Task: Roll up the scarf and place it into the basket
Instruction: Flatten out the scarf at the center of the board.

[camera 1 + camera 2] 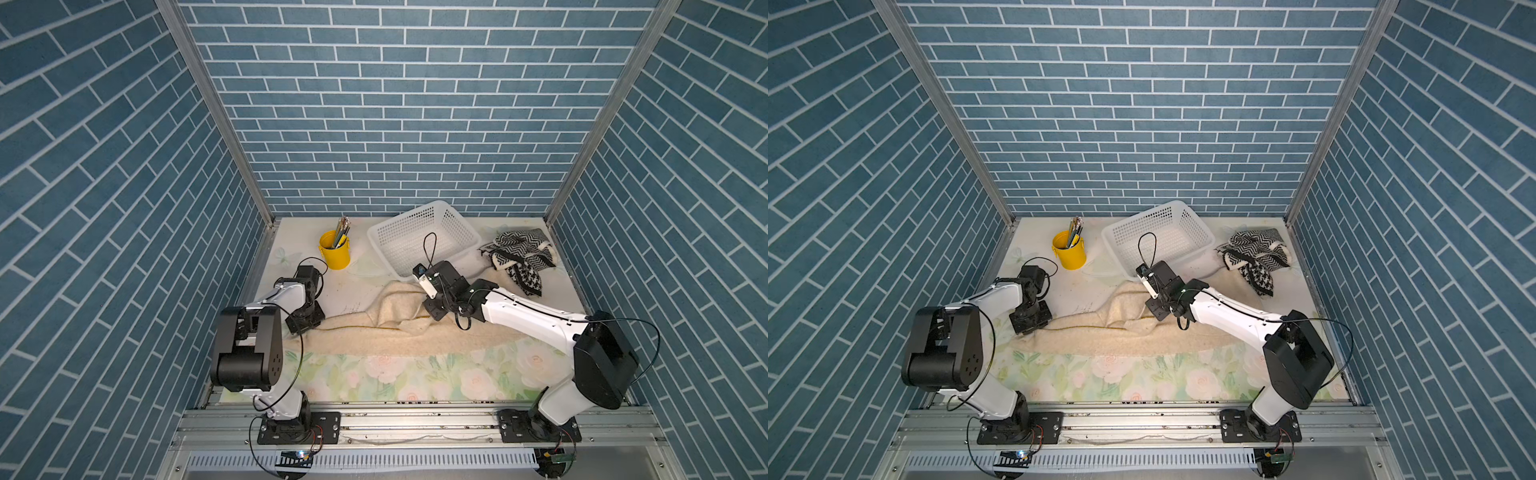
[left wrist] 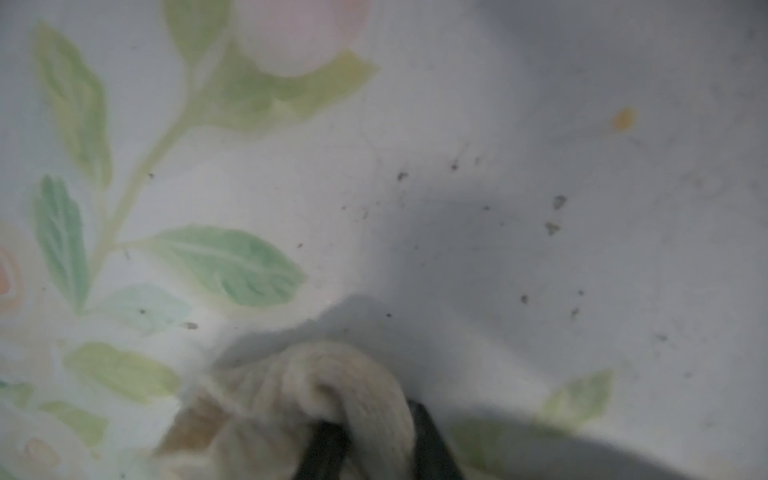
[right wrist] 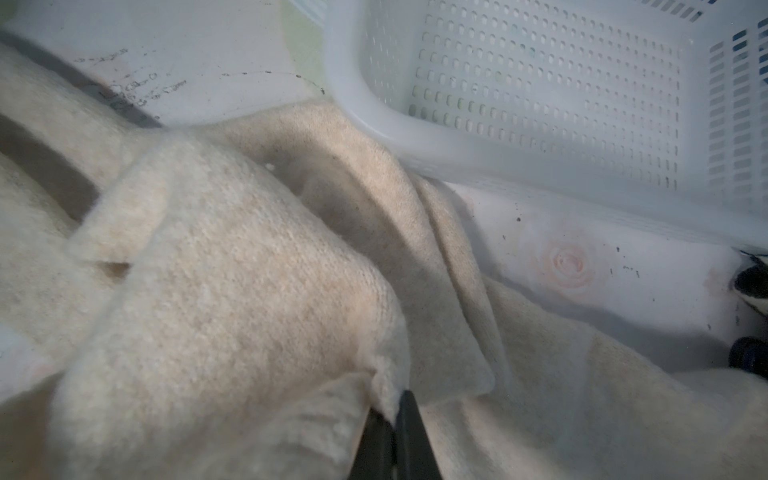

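Boxed in on three sides by blue brick-pattern walls (image 1: 399, 104), above a pale floral surface (image 1: 415, 374) flecked with dark specks. Shows the cream scarf (image 1: 415, 340) sprawled unrolled in front of the basket (image 1: 399, 241), reaching its near corner. Being pinched twice: by the jaws of the left arm (image 1: 286, 295), still closing around a bunched end well away from the basket, and by the jaws of the right arm (image 1: 528, 318), clamped on a raised fold just before it. Flanking the basket: a yellow bucket (image 1: 336, 251) and a black-and-white patterned cloth (image 1: 519, 253).
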`<state>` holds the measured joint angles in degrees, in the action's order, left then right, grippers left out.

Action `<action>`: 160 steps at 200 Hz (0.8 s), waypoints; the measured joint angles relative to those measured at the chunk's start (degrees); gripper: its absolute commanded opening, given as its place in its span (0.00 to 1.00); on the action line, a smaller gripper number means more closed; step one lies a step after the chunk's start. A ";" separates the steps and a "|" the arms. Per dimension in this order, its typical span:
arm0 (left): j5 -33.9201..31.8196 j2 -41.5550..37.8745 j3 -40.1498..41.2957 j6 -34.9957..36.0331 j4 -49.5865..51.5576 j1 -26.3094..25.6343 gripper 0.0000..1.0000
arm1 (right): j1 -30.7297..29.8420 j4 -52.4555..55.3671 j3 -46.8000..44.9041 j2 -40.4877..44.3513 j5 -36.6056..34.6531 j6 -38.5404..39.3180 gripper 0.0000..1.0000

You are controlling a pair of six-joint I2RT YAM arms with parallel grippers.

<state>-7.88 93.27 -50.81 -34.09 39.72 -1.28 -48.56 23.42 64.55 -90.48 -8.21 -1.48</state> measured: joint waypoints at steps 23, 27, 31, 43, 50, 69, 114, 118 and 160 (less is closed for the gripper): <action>-1.49 0.24 -2.34 -1.01 2.67 -0.13 0.00 | 0.44 -0.35 -0.02 0.50 0.26 0.00 0.00; -1.97 0.28 -3.45 -1.03 3.82 -0.15 0.00 | 0.52 -0.39 0.00 0.59 0.33 0.00 0.00; -2.64 0.31 -4.98 -1.03 4.87 -0.15 0.00 | 0.57 -0.39 0.00 0.63 0.33 0.00 0.00; -4.76 0.42 -11.43 -0.85 8.22 -0.13 0.00 | 0.68 -0.44 0.00 0.72 0.35 0.00 0.00; -6.21 0.52 -16.46 -0.55 9.20 -0.07 0.00 | 0.74 -0.50 0.00 0.74 0.39 0.00 0.00; -9.09 1.01 -28.17 0.52 9.90 0.42 0.00 | 0.85 -0.55 0.00 0.74 0.37 0.00 0.00; -12.15 1.03 -26.58 1.44 8.87 2.97 0.99 | 1.27 -0.52 0.00 0.74 0.26 0.00 0.00; -12.26 0.87 -24.92 1.31 8.83 3.28 1.00 | 1.27 -0.52 0.00 0.74 0.26 0.00 0.00; -11.06 -6.62 -9.53 -0.13 9.03 9.25 1.00 | 1.27 -0.52 0.00 0.74 0.22 0.00 0.00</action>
<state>-18.94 86.65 -60.34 -34.22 48.75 7.97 -47.29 22.90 64.55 -89.73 -7.99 -1.48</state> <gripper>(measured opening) 0.996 0.055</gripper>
